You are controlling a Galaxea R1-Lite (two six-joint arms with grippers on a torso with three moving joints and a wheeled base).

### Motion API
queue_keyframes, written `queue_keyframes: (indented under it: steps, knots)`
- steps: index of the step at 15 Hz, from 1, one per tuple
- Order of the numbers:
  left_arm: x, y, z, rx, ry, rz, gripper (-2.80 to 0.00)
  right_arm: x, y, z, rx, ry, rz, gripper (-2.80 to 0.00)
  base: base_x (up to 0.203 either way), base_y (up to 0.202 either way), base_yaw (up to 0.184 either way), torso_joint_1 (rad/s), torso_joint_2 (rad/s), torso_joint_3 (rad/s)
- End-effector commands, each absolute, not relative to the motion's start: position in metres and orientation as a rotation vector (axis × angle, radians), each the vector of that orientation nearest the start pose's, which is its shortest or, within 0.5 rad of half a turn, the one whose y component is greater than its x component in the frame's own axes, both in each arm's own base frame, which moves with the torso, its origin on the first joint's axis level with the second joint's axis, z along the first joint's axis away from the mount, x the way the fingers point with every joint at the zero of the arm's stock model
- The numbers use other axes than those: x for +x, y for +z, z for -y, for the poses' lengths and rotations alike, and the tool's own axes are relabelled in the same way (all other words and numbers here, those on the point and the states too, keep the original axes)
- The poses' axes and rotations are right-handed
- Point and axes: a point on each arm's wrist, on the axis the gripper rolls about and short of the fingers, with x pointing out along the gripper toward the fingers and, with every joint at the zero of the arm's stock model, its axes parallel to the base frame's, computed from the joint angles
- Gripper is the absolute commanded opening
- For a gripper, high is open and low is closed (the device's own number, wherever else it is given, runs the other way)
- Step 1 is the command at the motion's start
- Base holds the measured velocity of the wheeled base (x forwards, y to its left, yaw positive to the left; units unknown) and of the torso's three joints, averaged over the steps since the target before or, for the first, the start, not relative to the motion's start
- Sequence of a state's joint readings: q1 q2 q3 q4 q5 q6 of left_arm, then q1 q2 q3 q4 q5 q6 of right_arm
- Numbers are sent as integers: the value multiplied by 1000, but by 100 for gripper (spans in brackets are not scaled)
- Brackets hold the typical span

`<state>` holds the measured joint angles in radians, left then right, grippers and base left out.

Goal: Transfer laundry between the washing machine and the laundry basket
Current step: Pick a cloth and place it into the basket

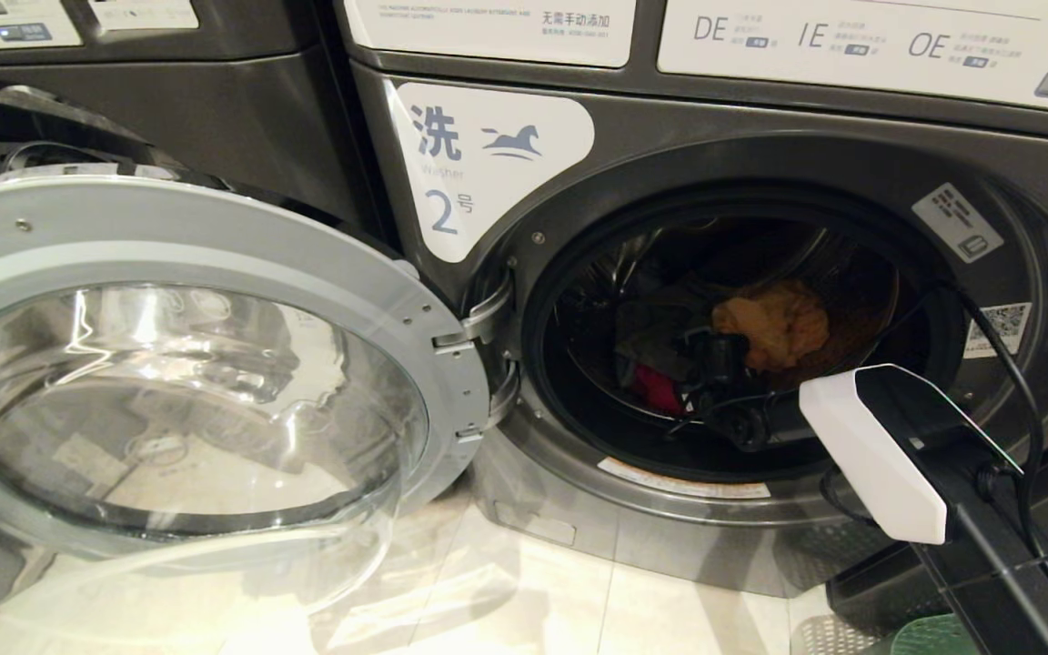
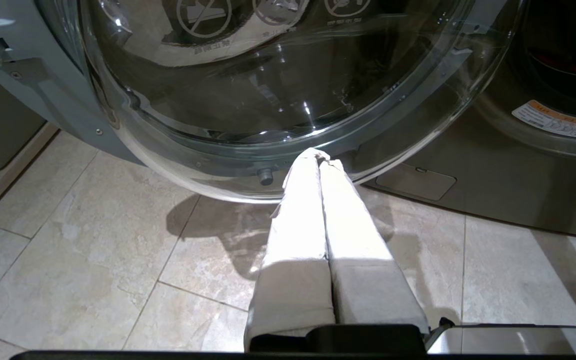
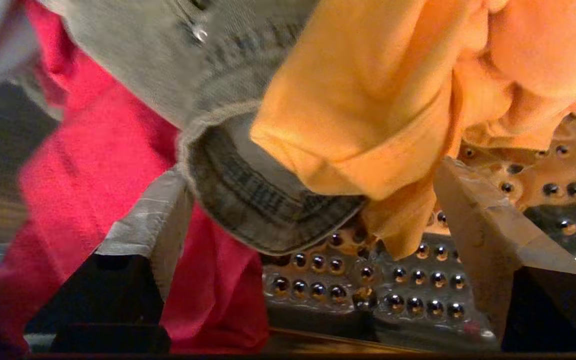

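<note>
The washing machine (image 1: 760, 136), marked 2, stands with its round door (image 1: 215, 264) swung wide to the left. My right arm (image 1: 888, 455) reaches into the drum. The right gripper (image 1: 715, 359) (image 3: 305, 172) is open there, its fingers (image 3: 488, 225) spread on either side of the laundry. An orange garment (image 3: 393, 90) (image 1: 774, 323), a grey-green garment (image 3: 248, 185) and a red one (image 3: 93, 165) (image 1: 656, 387) hang in front of it. My left gripper (image 2: 318, 157) is shut and empty, low over the floor by the door glass. A green slotted edge (image 1: 938, 637) at the bottom right may be the laundry basket.
The perforated steel drum wall (image 3: 418, 290) lies just below the gripper. A black cable (image 1: 1015, 382) loops from the arm across the machine's front. Another machine (image 1: 124, 109) stands to the left. Pale floor tiles (image 2: 93, 240) spread under the open door.
</note>
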<state>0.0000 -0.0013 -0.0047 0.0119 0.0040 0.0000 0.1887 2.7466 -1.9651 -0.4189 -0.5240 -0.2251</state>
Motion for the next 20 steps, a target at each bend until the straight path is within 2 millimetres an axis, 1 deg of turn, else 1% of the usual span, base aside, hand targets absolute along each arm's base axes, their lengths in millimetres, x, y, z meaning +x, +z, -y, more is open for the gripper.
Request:
queue_keyframes:
  steps: [1, 3, 4, 6, 9, 11, 13, 15, 17, 18, 20]
  knots:
    - [-23, 75, 0, 0, 5, -8, -280, 540, 7, -90, -348, -287, -382, 0, 0, 0, 0, 0, 0, 0]
    - [-23, 75, 0, 0, 5, -8, -280, 540, 7, -91, -342, -267, -379, 0, 0, 0, 0, 0, 0, 0]
    - [-23, 75, 0, 0, 6, -8, -280, 540, 7, -91, -341, -266, -379, -280, 0, 0, 0, 0, 0, 0]
    - [-23, 76, 0, 2, 6, 3, -280, 540, 5, -91, -339, -264, -380, -280, 0, 0, 0, 0, 0, 0]
    - [-23, 76, 0, 3, 6, 3, -280, 544, -3, -91, -318, -271, -300, -280, 0, 0, 0, 0, 0, 0]
    - [-23, 76, 0, 3, 7, 3, -280, 544, -2, -91, -316, -270, -291, -280, 0, 0, 0, 0, 0, 0]
    - [-23, 76, 0, 3, 7, 3, -280, 544, 4, -92, -311, -269, -276, -280, 0, 0, 0, 0, 0, 0]
    - [-23, 76, 0, 3, 8, 3, -280, 544, 16, -92, -304, -275, -257, -280, 0, 0, 0, 0, 0, 0]
    - [-23, 76, 0, 3, 6, 2, -280, 542, 38, -96, -293, -275, -220, -280, 0, 0, 0, 0, 0, 0]
    - [-23, 76, 0, 3, 6, 2, -280, 540, 52, -101, -286, -269, -196, -280, 0, 0, 0, 0, 0, 0]
    - [-23, 76, 0, 3, 6, 2, -280, 532, 77, -120, -275, -242, -155, -280, 0, 0, 0, 0, 0, 0]
